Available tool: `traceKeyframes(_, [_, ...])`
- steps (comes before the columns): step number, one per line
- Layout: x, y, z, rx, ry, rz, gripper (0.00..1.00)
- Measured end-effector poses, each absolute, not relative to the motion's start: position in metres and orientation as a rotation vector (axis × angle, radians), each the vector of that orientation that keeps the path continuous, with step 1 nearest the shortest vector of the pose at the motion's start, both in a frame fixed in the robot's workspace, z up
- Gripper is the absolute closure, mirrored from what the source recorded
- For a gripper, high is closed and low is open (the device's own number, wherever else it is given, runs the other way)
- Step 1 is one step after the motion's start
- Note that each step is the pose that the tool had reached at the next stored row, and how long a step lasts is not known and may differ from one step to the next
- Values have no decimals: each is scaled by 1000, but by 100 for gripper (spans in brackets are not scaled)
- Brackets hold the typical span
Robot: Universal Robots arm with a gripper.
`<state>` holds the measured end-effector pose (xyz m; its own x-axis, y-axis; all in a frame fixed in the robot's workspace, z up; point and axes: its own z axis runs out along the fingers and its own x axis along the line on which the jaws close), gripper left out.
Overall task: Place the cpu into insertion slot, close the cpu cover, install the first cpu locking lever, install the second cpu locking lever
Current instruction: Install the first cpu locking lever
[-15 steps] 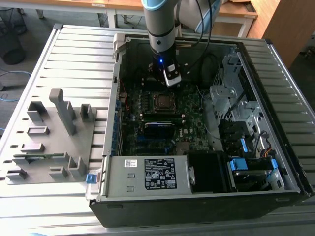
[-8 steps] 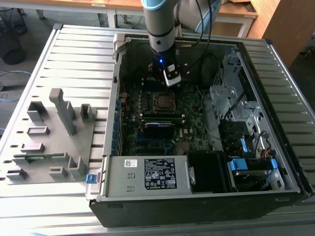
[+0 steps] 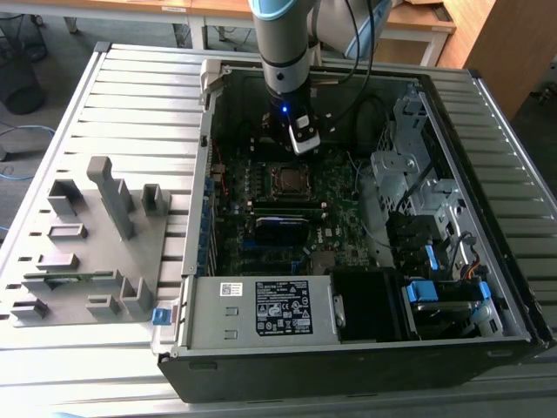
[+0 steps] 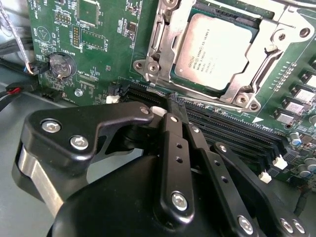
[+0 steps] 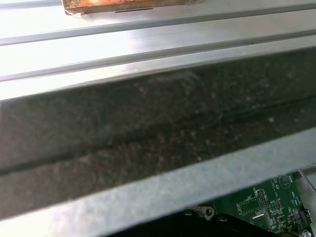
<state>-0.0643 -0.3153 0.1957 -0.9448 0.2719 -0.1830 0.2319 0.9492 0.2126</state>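
The cpu (image 4: 219, 49), a silver-grey square chip, lies in the insertion slot (image 3: 285, 179) on the green motherboard (image 4: 98, 44). The cpu cover (image 4: 164, 47), a silver frame with a window, lies down flat around the chip. In the exterior view my gripper (image 3: 302, 142) hangs inside the open computer case, just above and behind the slot. In the second wrist view my gripper (image 4: 173, 104) is shut and empty. Its black fingers (image 4: 173, 143) meet over the long black card slots, a short way from the cover's edge.
Long black card slots (image 4: 237, 129) with white clips run beside the socket. A coin battery (image 4: 60, 64) sits on the board. A drive cage (image 3: 409, 165), cables and a power supply (image 3: 261, 309) crowd the case. A grey fixture (image 3: 87, 235) stands at the exterior view's left. The case wall (image 5: 148, 143) is close.
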Motion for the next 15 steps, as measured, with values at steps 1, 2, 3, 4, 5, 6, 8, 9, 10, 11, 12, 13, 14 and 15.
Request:
traceKeyframes(1, [-64, -315, 196, 378, 2892, 278, 90])
traceKeyframes(2, [-64, -316, 195, 378, 2892, 278, 90])
traceKeyframes(3, [-64, -316, 195, 378, 2892, 277, 90])
traceKeyframes(4, [-64, -316, 195, 378, 2892, 277, 90])
traceKeyframes(5, [-64, -316, 195, 378, 2892, 277, 90])
traceKeyframes(6, [-64, -317, 194, 378, 2892, 276, 90])
traceKeyframes(8, [-64, -317, 194, 378, 2892, 275, 90])
traceKeyframes(9, [-64, -317, 194, 378, 2892, 274, 90])
traceKeyframes(10, [-64, -317, 194, 378, 2892, 274, 90])
traceKeyframes(11, [-64, -317, 194, 378, 2892, 274, 90])
traceKeyframes(12, [-64, -317, 194, 378, 2892, 274, 90])
traceKeyframes(13, [-64, -317, 194, 378, 2892, 274, 90])
traceKeyframes(14, [-64, -317, 194, 378, 2892, 275, 90])
traceKeyframes(15, [-64, -317, 194, 378, 2892, 275, 90])
